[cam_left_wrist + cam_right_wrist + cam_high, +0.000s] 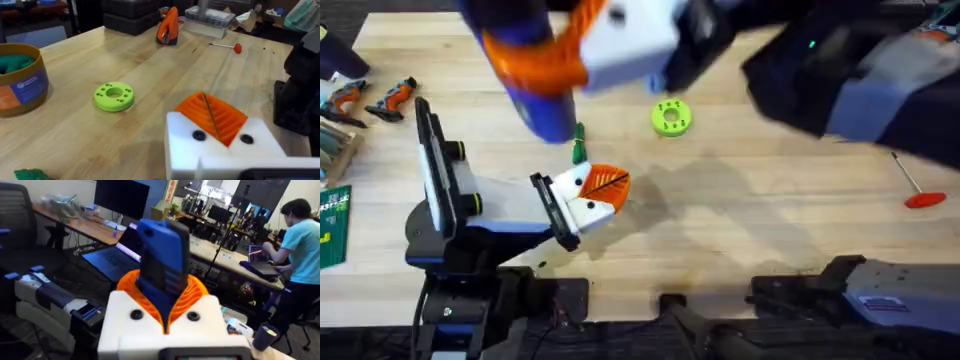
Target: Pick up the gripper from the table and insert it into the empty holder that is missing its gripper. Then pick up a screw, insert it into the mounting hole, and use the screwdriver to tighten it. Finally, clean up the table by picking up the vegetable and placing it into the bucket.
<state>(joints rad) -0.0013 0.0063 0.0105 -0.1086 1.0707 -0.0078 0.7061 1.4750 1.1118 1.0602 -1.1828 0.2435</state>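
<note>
The right hand (582,45) is raised high above the counter (750,220), its orange pads pinching the blue screwdriver (162,265). The left hand (603,190) is held low over the counter, pads pressed together on nothing. The vegetable (579,145) lies just beyond it, near the lime-green disc (671,117). The bucket (20,80) stands on the counter beyond the disc.

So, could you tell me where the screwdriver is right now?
The blue screwdriver is clamped in the right gripper, raised off the table; overhead, it sits upper left of centre, above the vegetable.
</note>
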